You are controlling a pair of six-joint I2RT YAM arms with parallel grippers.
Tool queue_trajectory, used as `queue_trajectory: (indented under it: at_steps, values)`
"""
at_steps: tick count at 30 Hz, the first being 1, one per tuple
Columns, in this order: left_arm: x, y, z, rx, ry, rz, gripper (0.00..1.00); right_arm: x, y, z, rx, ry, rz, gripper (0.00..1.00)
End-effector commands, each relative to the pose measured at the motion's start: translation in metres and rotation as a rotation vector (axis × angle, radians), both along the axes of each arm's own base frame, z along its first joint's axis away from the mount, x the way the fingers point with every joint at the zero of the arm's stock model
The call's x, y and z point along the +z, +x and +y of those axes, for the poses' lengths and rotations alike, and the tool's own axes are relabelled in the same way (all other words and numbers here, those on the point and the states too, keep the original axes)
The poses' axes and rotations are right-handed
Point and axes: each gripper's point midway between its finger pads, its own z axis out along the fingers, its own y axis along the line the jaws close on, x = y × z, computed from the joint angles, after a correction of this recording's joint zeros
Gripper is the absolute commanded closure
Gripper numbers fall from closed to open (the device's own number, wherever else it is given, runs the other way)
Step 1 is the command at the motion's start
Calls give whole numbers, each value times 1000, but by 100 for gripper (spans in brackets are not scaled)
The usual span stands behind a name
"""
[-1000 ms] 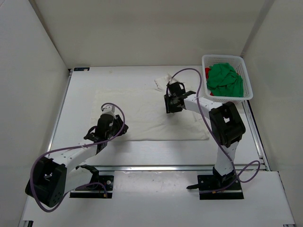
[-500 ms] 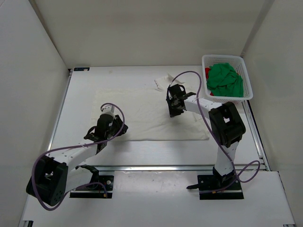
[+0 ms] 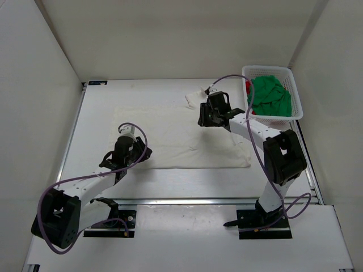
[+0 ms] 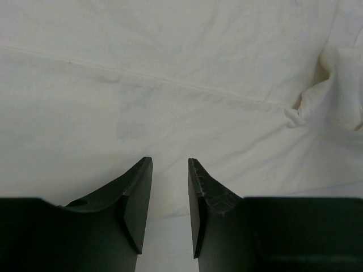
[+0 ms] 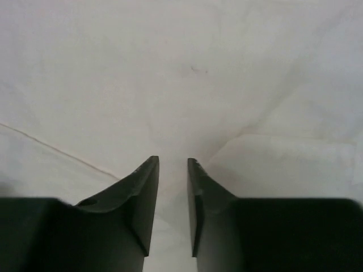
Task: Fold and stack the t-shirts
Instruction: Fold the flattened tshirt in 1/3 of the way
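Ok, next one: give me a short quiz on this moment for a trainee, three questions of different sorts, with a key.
1. True or false: the green t-shirt is spread out flat.
2. Which shirt lies beneath both the left gripper and the right gripper? A red, B green, C cream-white.
3. Name the container holding the red t-shirt.
Key: 1 false, it sits bunched in the white mesh basket. 2 C, the cream-white t-shirt. 3 the white mesh basket.
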Motion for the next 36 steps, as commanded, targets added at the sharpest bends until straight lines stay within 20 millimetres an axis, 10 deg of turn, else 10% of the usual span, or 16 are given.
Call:
queue_trajectory:
  at_steps: [1,19,28,36]
  values:
    - [14,8,3,23,-31,-40,57,-6,9,-1,-22,41,-4,72]
    - [21,11,-5,3,-38,-46,58,-81,-28,0,13,-34,183,100]
    - [38,13,-22,-37,-41,-74,58,-32,3,25,76,82,33,90]
    - [16,8,-43,-106,-55,-3,64,-28,-64,-9,30,101,42,67]
